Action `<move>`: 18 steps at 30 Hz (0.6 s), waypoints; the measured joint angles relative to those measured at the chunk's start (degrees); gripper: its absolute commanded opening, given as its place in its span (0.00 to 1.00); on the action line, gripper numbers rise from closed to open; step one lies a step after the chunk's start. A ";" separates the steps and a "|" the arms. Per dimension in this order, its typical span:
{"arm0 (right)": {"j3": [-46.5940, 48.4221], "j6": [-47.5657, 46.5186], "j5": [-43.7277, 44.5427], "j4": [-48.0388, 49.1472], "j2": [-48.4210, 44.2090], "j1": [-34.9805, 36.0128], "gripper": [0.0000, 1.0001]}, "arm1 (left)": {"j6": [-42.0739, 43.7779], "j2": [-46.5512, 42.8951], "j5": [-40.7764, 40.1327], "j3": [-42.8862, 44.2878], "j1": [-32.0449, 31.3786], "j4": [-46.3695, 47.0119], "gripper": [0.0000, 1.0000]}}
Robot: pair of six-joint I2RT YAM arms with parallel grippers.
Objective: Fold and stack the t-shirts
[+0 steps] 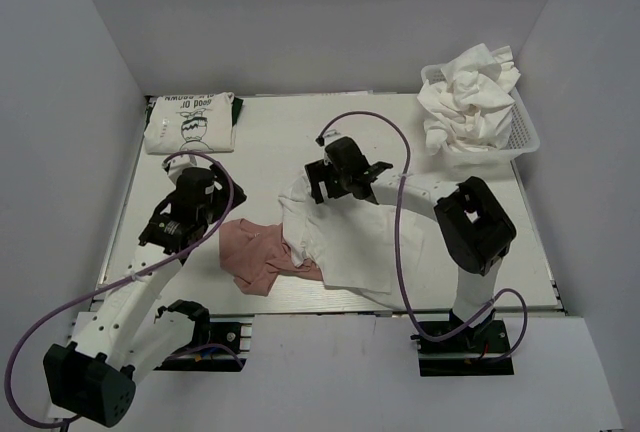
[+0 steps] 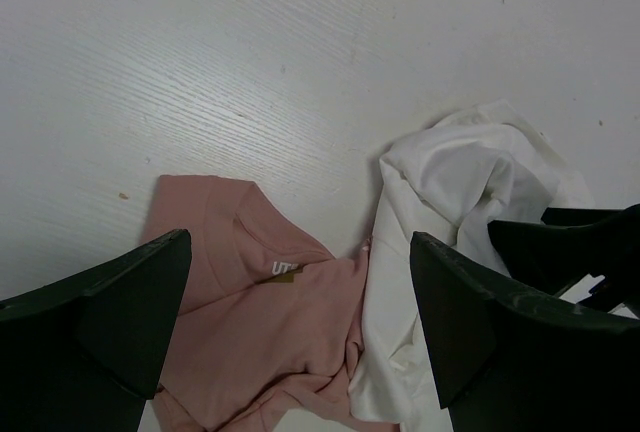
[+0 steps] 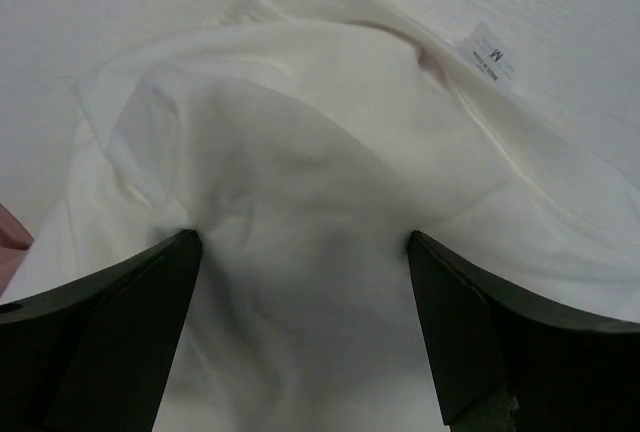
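Observation:
A crumpled dusty pink t-shirt [image 1: 255, 252] lies at the front of the table, touching a crumpled plain white t-shirt [image 1: 345, 242] on its right. My left gripper [image 1: 205, 202] hovers open and empty just left of them; its wrist view shows the pink shirt [image 2: 250, 302] between the fingers and the white shirt [image 2: 450, 182] to the right. My right gripper [image 1: 345, 180] is open over the white shirt's far edge; in the right wrist view both fingertips [image 3: 190, 247] rest on the white fabric [image 3: 300, 152]. A folded white t-shirt with black cartoon print [image 1: 190, 122] lies at the back left.
A white plastic basket [image 1: 525, 132] at the back right holds several crumpled white shirts [image 1: 468, 97]. A size label [image 3: 495, 57] shows at the white shirt's collar. Grey walls enclose the table on three sides. Purple cables loop over both arms.

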 measured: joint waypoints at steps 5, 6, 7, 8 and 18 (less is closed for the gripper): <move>0.04 1.22 0.96 3.15 1.36 1.03 0.24 | 0.00 0.72 0.02 0.00 0.00 -0.02 1.00; 0.04 2.01 1.88 3.65 1.92 1.29 0.17 | 0.00 0.92 0.02 0.00 0.00 -0.02 1.00; 0.04 1.92 2.49 3.98 2.27 1.55 0.08 | 0.00 1.07 0.02 0.00 0.00 -0.02 1.00; 0.04 1.95 2.99 4.09 2.40 1.77 0.00 | 0.00 1.09 0.02 0.00 0.00 -0.02 1.00; 0.20 0.90 8.87 3.85 -5.64 2.08 0.00 | -0.11 -0.46 0.02 -0.20 0.00 0.00 1.00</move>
